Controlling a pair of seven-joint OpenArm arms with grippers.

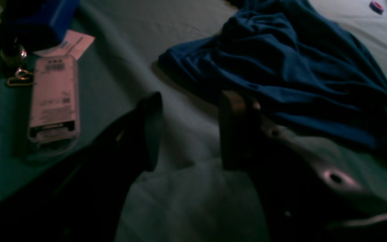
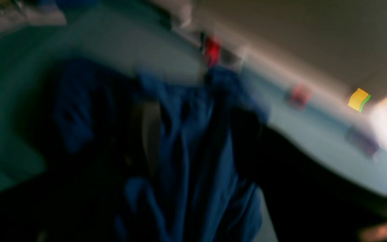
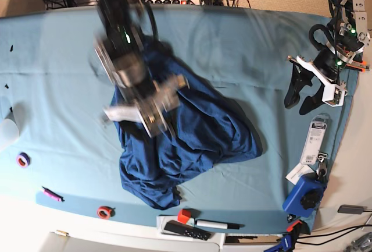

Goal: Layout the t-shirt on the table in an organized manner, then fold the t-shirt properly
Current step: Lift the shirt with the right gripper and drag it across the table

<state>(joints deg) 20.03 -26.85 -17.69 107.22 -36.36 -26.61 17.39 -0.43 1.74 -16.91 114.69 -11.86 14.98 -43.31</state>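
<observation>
One dark navy t-shirt (image 3: 186, 138) lies crumpled in a loose heap near the middle of the table (image 3: 52, 48), its folds bunched and one lobe trailing toward the near edge. Over its upper left part, seen from the base view, the right gripper (image 3: 152, 102) is blurred; its jaws seem spread, and whether any cloth is caught between them cannot be told. Well apart, by the table's right edge, the left gripper (image 3: 299, 96) stands released, its two dark fingers (image 1: 237, 131) splayed over bare teal cloth just beside the shirt's hem in the wrist view, holding nothing. Near that gripper lie a pale packaged item (image 3: 314, 141) and a blue box (image 3: 304, 194). Along the near edge sit a red tape roll (image 3: 104, 212), a purple tape roll (image 3: 23, 160), a pink marker (image 3: 51, 194) and a black remote (image 3: 186, 230).
</observation>
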